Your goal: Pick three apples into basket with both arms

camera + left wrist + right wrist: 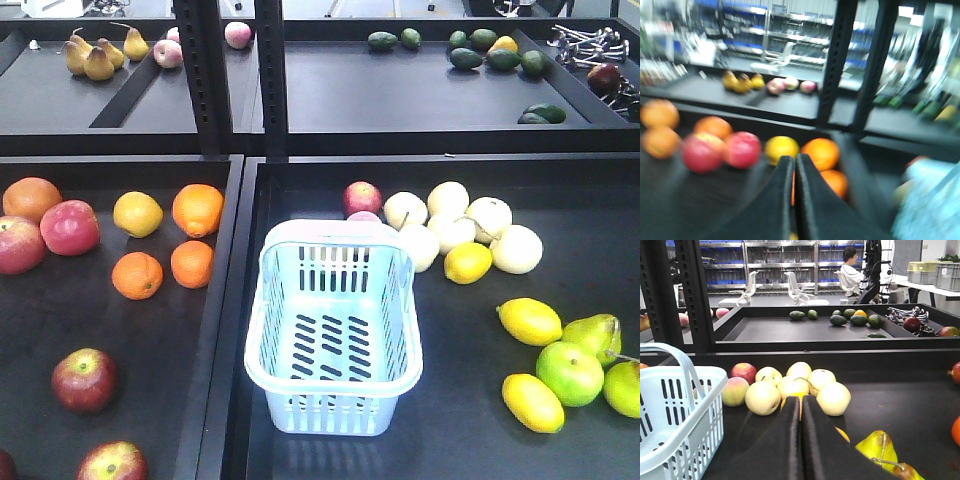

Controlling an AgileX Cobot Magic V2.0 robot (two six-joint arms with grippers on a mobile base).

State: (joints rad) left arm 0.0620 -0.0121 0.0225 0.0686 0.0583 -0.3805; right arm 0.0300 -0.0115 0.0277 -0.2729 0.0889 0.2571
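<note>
The pale blue basket (331,330) stands empty at the left side of the right tray, and its rim and handle show at the left of the right wrist view (677,400). Two dark red apples (84,380) (112,463) lie in the left tray's front, and the edge of a third (4,466) shows at the frame's corner. Neither arm appears in the front view. The left wrist view is blurred; my left gripper (794,160) is shut and holds nothing, with oranges (821,152) just beyond it. My right gripper (801,399) is shut and empty, right of the basket, facing pale yellow fruits (832,398).
Brighter pink-red apples (68,227) and oranges (197,209) fill the left tray's back. Lemons (529,321), green apples (569,373) and a pear (877,447) lie right of the basket. A raised black divider (232,300) separates the trays. Upright posts (205,75) stand behind.
</note>
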